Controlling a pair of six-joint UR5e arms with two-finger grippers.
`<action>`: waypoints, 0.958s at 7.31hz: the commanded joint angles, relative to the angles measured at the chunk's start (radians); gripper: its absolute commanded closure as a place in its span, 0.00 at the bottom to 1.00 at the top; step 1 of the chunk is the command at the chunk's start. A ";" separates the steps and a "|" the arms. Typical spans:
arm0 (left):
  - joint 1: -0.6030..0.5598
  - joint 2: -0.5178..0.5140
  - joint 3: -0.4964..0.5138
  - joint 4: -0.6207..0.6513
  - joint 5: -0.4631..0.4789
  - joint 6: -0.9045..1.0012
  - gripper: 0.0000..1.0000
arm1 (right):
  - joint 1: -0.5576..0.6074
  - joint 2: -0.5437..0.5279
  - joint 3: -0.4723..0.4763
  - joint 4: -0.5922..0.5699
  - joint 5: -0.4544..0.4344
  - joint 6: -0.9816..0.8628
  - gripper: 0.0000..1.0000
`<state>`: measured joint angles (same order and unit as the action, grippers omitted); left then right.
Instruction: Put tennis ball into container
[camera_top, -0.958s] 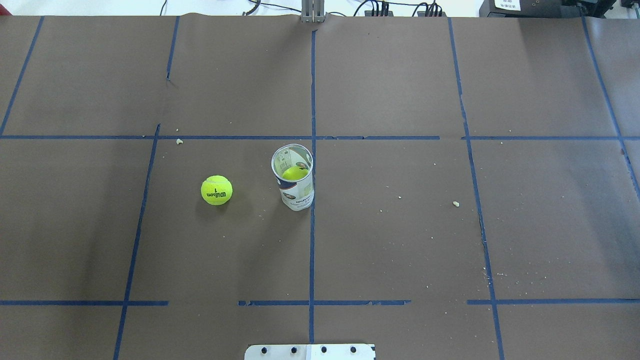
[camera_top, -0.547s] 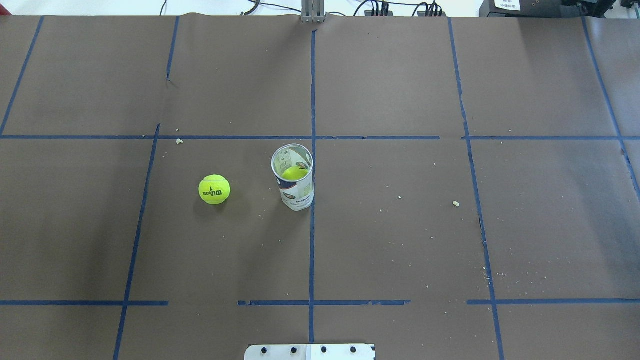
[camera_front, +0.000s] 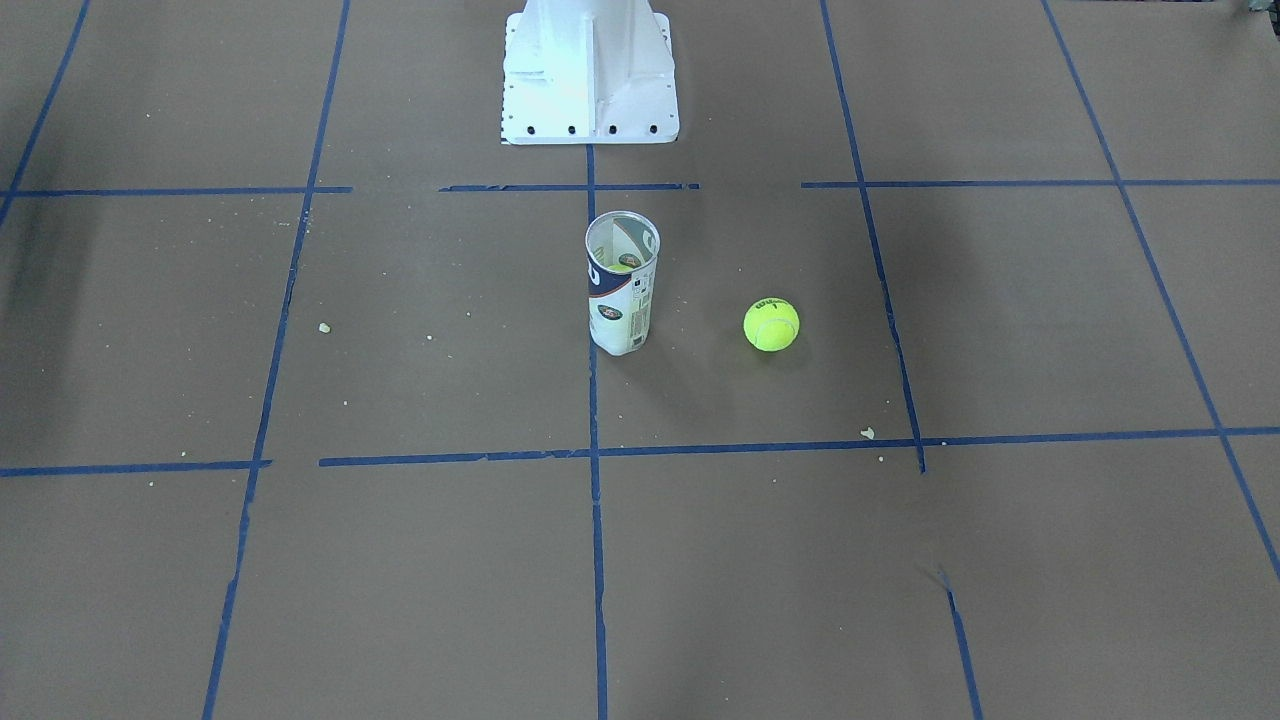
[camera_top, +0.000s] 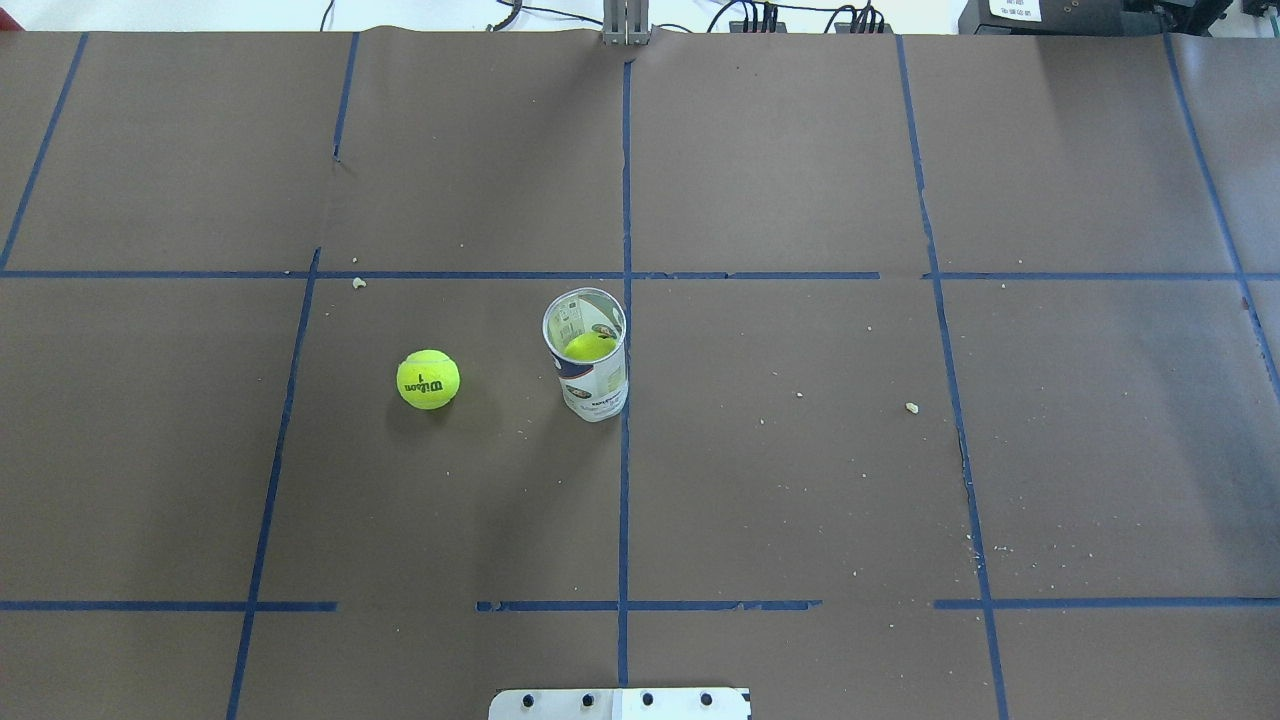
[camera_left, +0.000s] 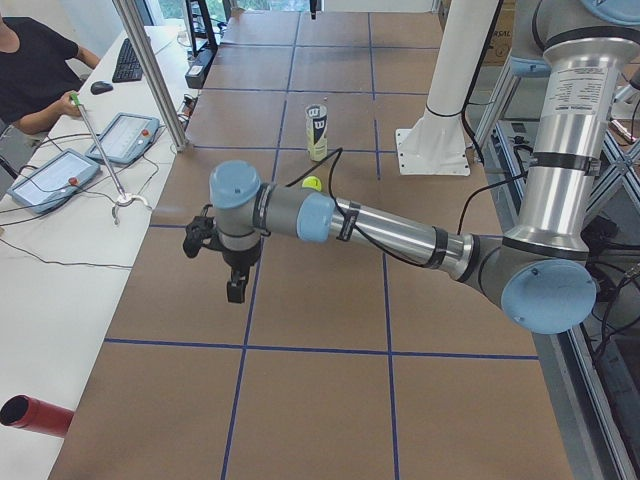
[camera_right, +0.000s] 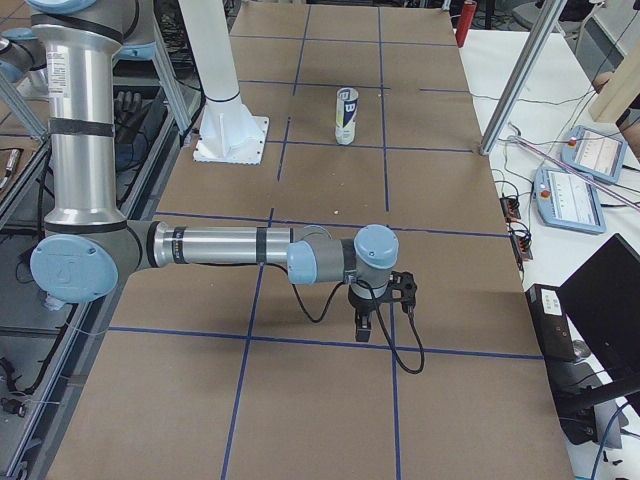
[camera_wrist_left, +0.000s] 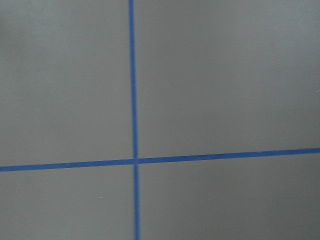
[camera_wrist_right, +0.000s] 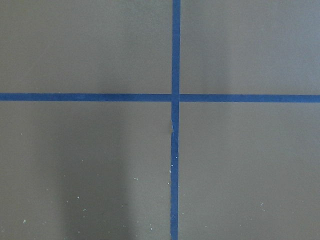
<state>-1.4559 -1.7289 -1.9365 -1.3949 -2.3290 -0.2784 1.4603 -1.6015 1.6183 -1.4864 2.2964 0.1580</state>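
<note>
The tennis ball (camera_top: 428, 379) (camera_front: 771, 324) (camera_left: 312, 184) lies loose on the brown table, lettering up. A short way from it the container (camera_top: 587, 368) (camera_front: 621, 290) (camera_left: 316, 130) (camera_right: 345, 115) stands upright and uncapped. Inside it sits another yellow-green ball (camera_top: 588, 346). My left gripper (camera_left: 235, 290) hangs over the table's left end, far from the ball, and shows only in the exterior left view. My right gripper (camera_right: 362, 328) hangs over the right end, seen only in the exterior right view. I cannot tell whether either is open or shut. Both wrist views show only paper and blue tape.
The white pedestal (camera_front: 588, 75) (camera_top: 620, 703) stands at the robot's edge of the table. Blue tape lines (camera_top: 624, 450) grid the paper. A metal post (camera_left: 150, 70), control tablets (camera_left: 50, 175) and a seated person (camera_left: 30, 70) are beyond the far edge.
The loose tennis ball has rolled slightly to the left in the overhead view. The container has not moved.
</note>
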 joint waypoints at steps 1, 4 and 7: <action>0.154 -0.014 -0.169 0.016 -0.003 -0.203 0.00 | 0.000 0.000 0.000 0.000 0.000 0.000 0.00; 0.417 -0.186 -0.084 0.014 0.118 -0.387 0.00 | 0.000 0.000 0.000 0.000 0.000 0.000 0.00; 0.625 -0.210 -0.016 -0.150 0.225 -0.674 0.00 | 0.000 0.000 0.000 0.000 0.000 0.000 0.00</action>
<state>-0.9195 -1.9352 -1.9779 -1.4545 -2.1622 -0.8055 1.4603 -1.6015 1.6183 -1.4864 2.2964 0.1580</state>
